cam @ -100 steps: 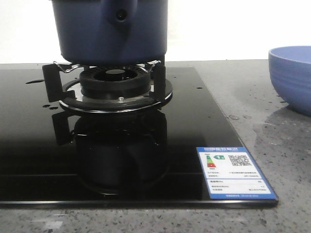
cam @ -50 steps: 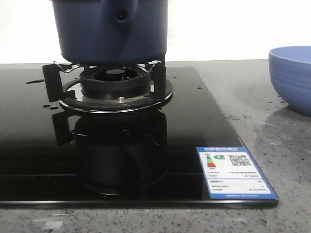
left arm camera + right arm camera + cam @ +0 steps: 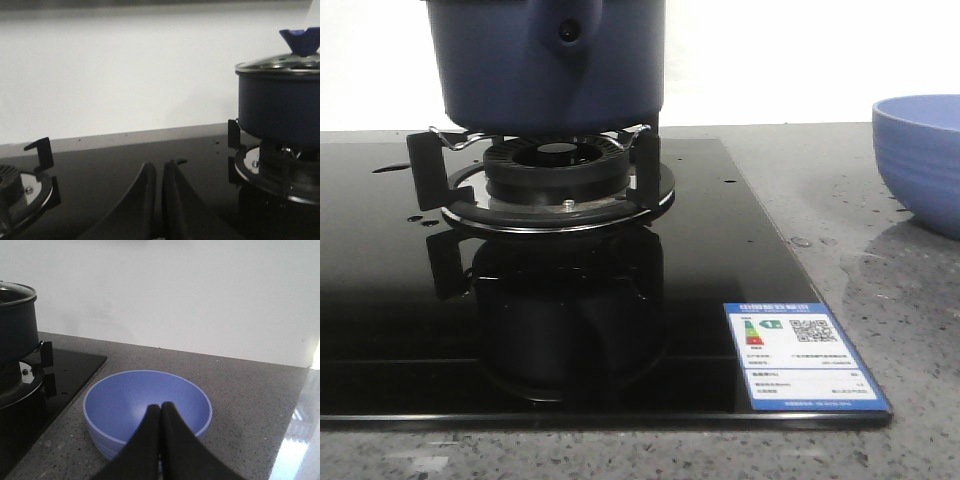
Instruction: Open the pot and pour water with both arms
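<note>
On the left of the front view, small drops of water [image 3: 417, 218] glisten on the black glass cooktop [image 3: 380, 300]. The pot [image 3: 545, 65] stands on the burner's metal pan support [image 3: 555, 185], its handle stub facing the camera. In the left wrist view the pot carries a glass lid [image 3: 280, 64] with a blue knob [image 3: 301, 41] on top, so it is closed. At the front right corner of the cooktop there is an energy label sticker [image 3: 803, 355]. Further right, on the speckled grey table [image 3: 880, 260], stands a light blue bowl [image 3: 920, 160], well apart from the pot.

The left pincer [image 3: 159, 170] hangs over the glass between two burners, its fingers almost together with only a thin gap, grasping nothing. The right pincer [image 3: 161, 412] hangs just in front of the bowl, fingers pressed together, also with nothing between them.
</note>
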Robot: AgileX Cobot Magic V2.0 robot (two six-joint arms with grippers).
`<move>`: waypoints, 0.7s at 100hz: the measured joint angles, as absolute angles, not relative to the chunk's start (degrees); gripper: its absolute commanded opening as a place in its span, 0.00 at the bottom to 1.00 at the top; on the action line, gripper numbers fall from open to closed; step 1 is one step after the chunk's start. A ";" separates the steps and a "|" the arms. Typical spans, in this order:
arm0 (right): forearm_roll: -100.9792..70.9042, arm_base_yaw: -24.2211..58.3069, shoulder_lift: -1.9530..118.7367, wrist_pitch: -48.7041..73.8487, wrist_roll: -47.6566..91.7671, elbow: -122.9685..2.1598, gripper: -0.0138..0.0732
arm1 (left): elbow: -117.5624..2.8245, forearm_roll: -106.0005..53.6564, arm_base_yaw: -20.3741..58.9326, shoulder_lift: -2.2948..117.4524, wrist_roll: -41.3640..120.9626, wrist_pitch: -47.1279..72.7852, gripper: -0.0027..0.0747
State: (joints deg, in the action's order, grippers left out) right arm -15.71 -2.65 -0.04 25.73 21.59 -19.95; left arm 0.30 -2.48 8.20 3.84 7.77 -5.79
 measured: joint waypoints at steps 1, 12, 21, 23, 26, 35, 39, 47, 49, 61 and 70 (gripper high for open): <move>-15.71 -2.65 -0.04 25.73 21.59 -19.95 0.08 | 0.30 -2.25 8.01 3.51 7.79 -5.18 0.01; -15.71 -2.65 -0.04 25.73 21.59 -19.95 0.08 | 0.30 -1.36 4.80 -0.10 7.79 5.65 0.01; -15.71 -2.65 -0.04 25.65 21.59 -19.95 0.08 | 0.30 -1.08 2.75 -0.26 7.66 13.28 0.01; -15.71 -2.65 -0.04 25.65 21.59 -19.95 0.08 | 0.30 -1.09 2.41 -0.26 7.66 14.49 0.01; -15.71 -2.65 -0.04 25.65 21.59 -19.95 0.08 | 0.30 -1.05 2.11 -0.26 7.66 15.75 0.01; -15.71 -2.65 -0.04 25.65 21.59 -19.95 0.08 | 0.30 -1.07 1.87 -0.26 7.55 18.77 0.01; -15.71 -2.65 -0.04 25.65 21.59 -19.95 0.08 | 0.30 -1.19 1.77 -0.26 7.55 18.91 0.01; -15.71 -2.65 -0.04 25.65 21.59 -19.95 0.08 | 0.30 -1.31 1.74 -0.26 7.55 19.11 0.01; -15.71 -2.65 -0.04 25.65 21.59 -19.95 0.08 | 0.30 -1.31 1.74 -0.26 7.55 19.11 0.01; -15.71 -2.65 -0.04 25.65 21.59 -19.95 0.08 | 0.20 -1.40 1.74 -0.26 7.45 19.11 0.01; -15.71 -2.65 -0.04 25.65 21.59 -19.95 0.08 | 0.20 -1.40 1.74 -0.26 7.45 19.11 0.01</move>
State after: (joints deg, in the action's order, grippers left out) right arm -15.71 -2.65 -0.04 25.65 21.59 -19.95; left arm 0.20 -1.40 1.74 -0.26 7.45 19.11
